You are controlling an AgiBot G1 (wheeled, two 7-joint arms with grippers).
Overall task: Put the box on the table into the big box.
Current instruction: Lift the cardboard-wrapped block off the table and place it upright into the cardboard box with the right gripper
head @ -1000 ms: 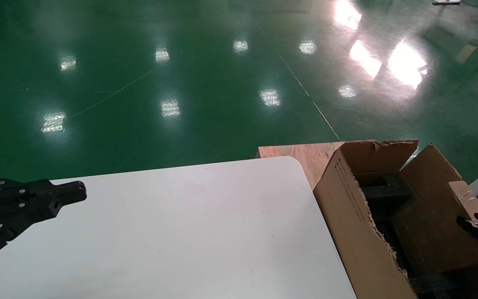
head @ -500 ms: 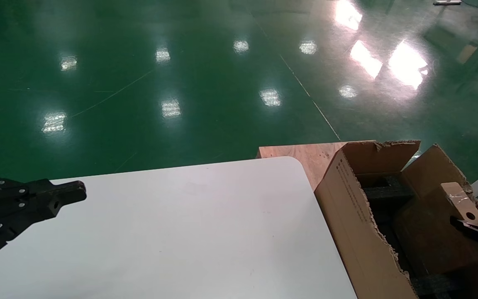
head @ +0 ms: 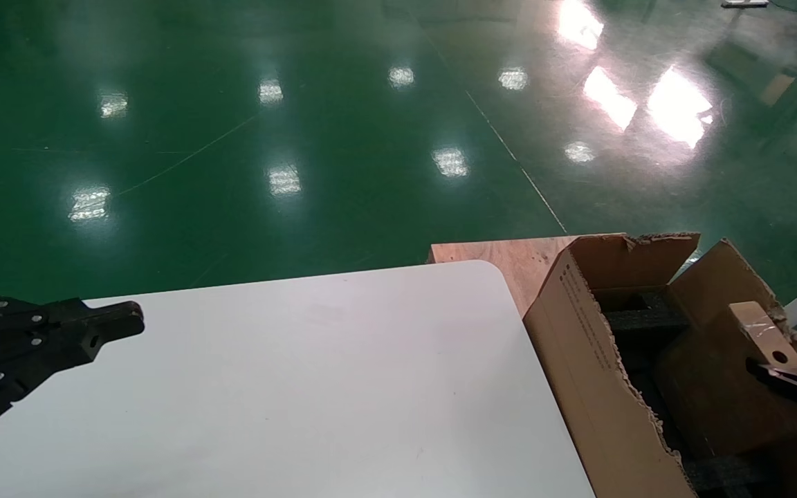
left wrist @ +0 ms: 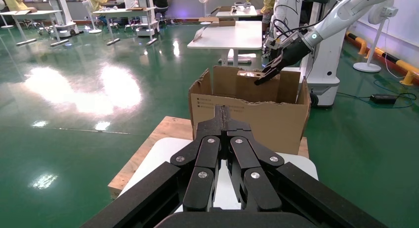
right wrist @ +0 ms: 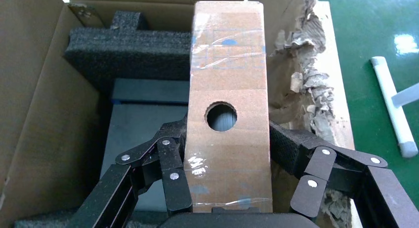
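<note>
- The right gripper [right wrist: 228, 154] is clenched on the small rectangular brown cardboard box [right wrist: 228, 109], its black fingers [right wrist: 170, 168] pressing the two long sides just below the round hole in the taped face; gripping near the middle likely keeps the box from swinging as it is carried
- The small box hangs inside the mouth of the big brown corrugated carton with ragged torn edges [head: 582, 346], close to the carton's shredded right wall and above the black foam blocks [right wrist: 128, 45] and a dark flat panel; whether its far end already touches anything below cannot be told
- In the head view the small box [head: 758, 328] shows at the carton's right side with the right gripper [head: 796, 384] at its near end, so the task seems near its end: what appears left is to lower and let go
- The carton stands on a brown wooden board [head: 509, 259] just beside the rounded corner of the flat white table [head: 301, 387], probably so the transfer is short
- The left gripper [head: 118, 325] hovers over the table's left side, jaws closed together on nothing, seemingly parked out of the way
- A risk, judging by the tight spot: the box could catch on the torn wall when released
</note>
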